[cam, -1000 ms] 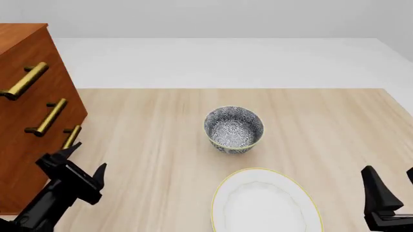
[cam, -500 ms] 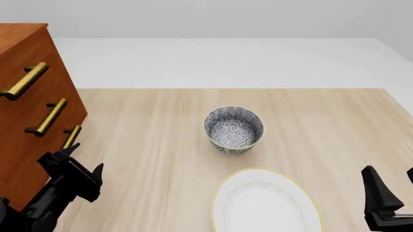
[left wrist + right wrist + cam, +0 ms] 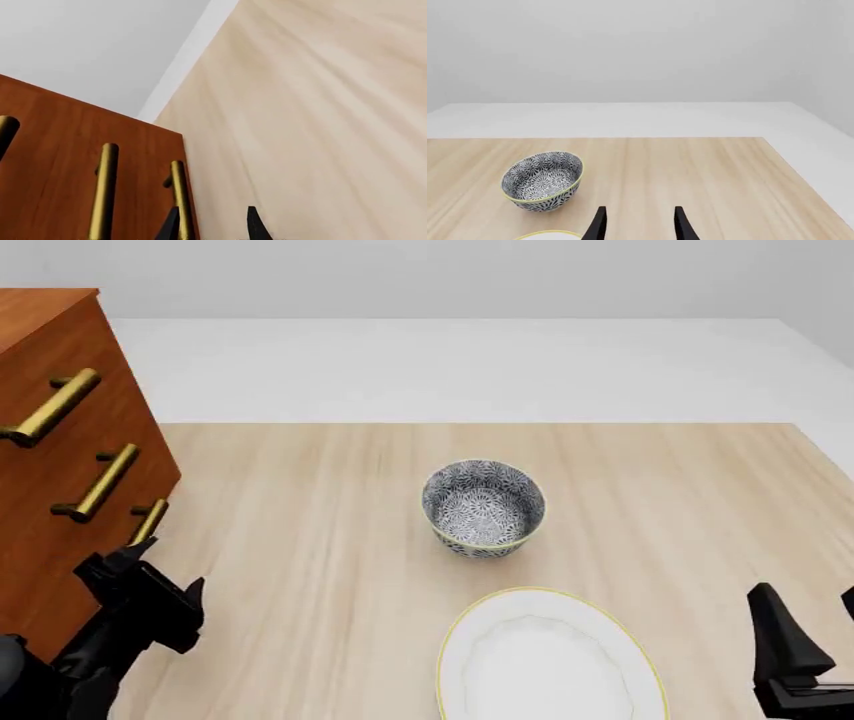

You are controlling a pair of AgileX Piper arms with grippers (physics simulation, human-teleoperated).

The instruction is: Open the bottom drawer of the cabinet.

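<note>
One cabinet [image 3: 60, 470] stands at the worktop's [image 3: 334, 510] left edge — a tall reddish-brown wooden chest with three drawer fronts, each carrying one brass bar. The bottom drawer [image 3: 100, 570] sits lowest, down by the worktop surface, and looks fully closed, flush with the fronts above. It is a rigid wooden box that will likely slide straight out on its runners rather than flex; some drag is probable, so the pull should run square to the front. The place to take hold is its brass handle [image 3: 148, 523], a stiff smooth bar — slippery, I judge, so the fingers should close around its middle.

One white plate [image 3: 547, 660] with a yellow rim lies at the near edge, and one patterned bowl [image 3: 483, 507] stands near the worktop's middle, both well apart from the cabinet.

Two arms are present. The left pincer [image 3: 138, 578] hangs just beside the bottom handle, fingers parted and grasping nothing; in the left wrist view one fingertip overlaps the bar. The right pincer [image 3: 637, 225] waits at the near right corner, released and empty.
</note>
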